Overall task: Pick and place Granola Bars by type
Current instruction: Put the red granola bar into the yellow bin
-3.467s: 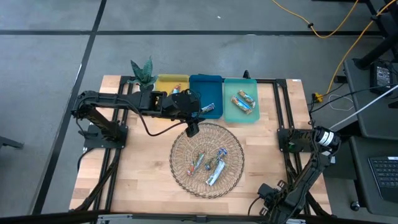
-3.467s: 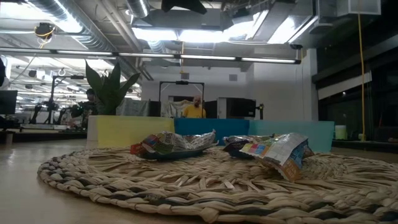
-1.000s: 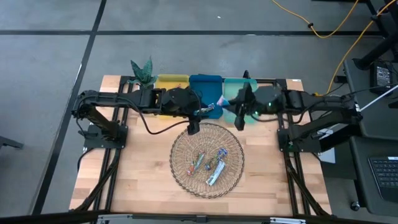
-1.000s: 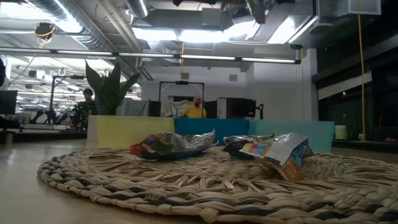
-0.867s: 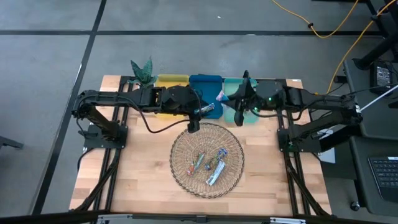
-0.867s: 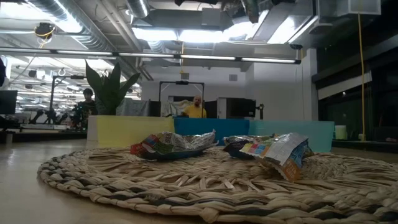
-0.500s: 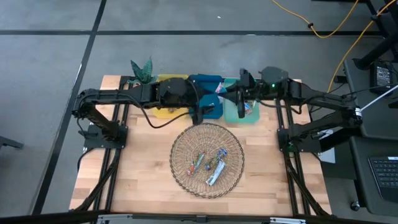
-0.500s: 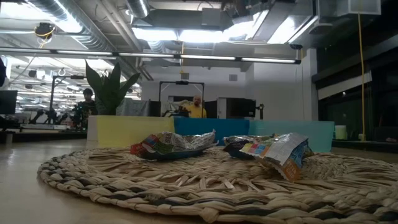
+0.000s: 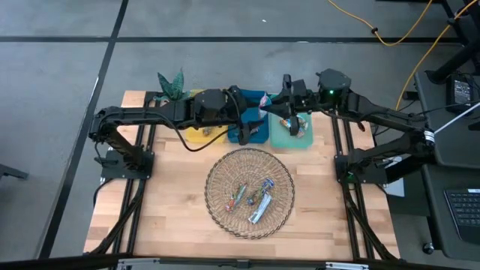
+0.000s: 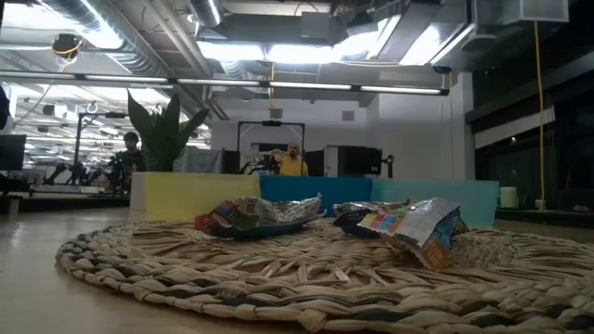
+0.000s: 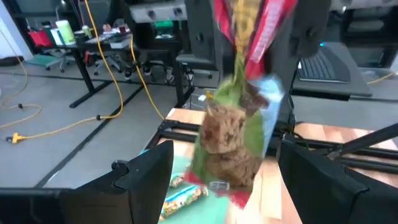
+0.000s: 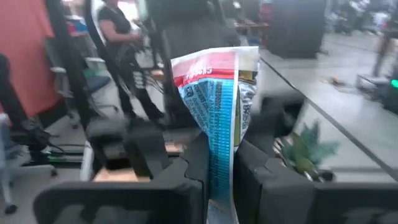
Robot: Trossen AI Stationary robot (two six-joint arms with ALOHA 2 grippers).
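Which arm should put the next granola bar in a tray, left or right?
Left. The right gripper is already shut on a granola bar up by the trays, while the left gripper is open and ready to take it.

Both arms are dark, chunky, rounded-jointed things with black cables looping off them; the right arm has a small green light glowing near its wrist.

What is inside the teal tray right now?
In the teal tray, two bars show in the high view. The right hand, shut on a blue bar, covers the far part, so more may be hidden.
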